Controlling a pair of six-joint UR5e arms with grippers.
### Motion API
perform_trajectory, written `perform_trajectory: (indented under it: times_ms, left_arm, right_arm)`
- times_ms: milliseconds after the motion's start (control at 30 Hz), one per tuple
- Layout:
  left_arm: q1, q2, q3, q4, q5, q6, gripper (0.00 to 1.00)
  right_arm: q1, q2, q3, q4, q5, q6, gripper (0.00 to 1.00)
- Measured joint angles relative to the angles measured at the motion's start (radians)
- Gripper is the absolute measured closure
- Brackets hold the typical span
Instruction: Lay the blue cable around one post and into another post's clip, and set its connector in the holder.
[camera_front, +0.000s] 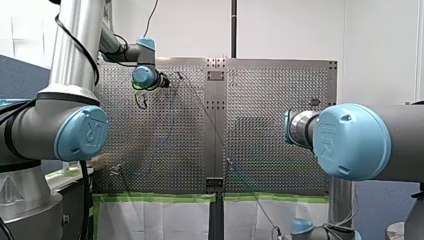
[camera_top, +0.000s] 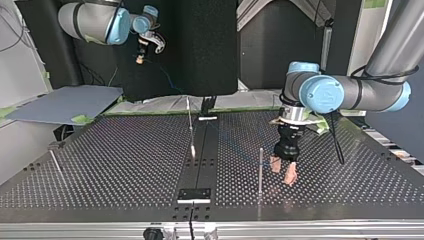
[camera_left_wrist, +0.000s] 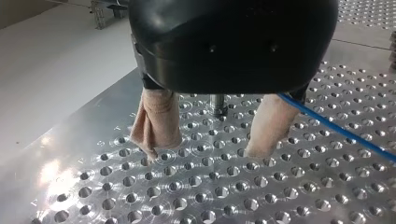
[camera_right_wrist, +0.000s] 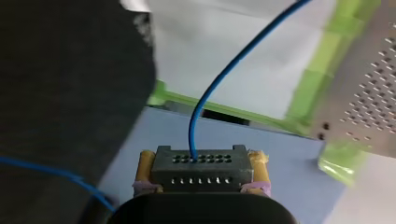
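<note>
My right gripper (camera_right_wrist: 201, 183) is shut on the black connector (camera_right_wrist: 201, 164), which sits between its yellow pads; the blue cable (camera_right_wrist: 219, 79) rises out of the connector's top. In the top view that gripper (camera_top: 141, 56) hangs high beyond the table's far edge. My left gripper (camera_top: 283, 171) stands open just above the perforated table (camera_top: 125, 165), beige fingers (camera_left_wrist: 156, 122) apart with nothing between them. A thin post (camera_left_wrist: 218, 103) stands beyond its gap, and the cable (camera_left_wrist: 336, 129) runs beside one finger. The dark holder (camera_top: 195, 194) lies near the front edge.
A tall post (camera_top: 260, 172) stands close beside my left gripper. Another post (camera_top: 190, 127) rises at the table's middle, and a leaning one (camera_top: 56, 162) at the top view's left. A grey board (camera_top: 65, 102) and green tape lie past the far edge.
</note>
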Motion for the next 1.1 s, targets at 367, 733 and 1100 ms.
perform_trajectory:
  times_ms: [367, 733, 1100]
  left_arm:
    - [0.0, 0.0, 0.0, 0.0, 0.0, 0.0, 0.0]
    - [0.0, 0.0, 0.0, 0.002, 0.0, 0.0, 0.0]
    - [0.004, 0.0, 0.0, 0.003, 0.0, 0.0, 0.0]
  right_arm:
    - [0.018, -0.029, 0.091, -0.035, -0.035, 0.041, 1.0]
    - [0.063, -0.141, 0.101, 0.053, -0.042, 0.1, 1.0]
    - [0.101, -0.258, 0.102, 0.126, -0.009, 0.127, 1.0]
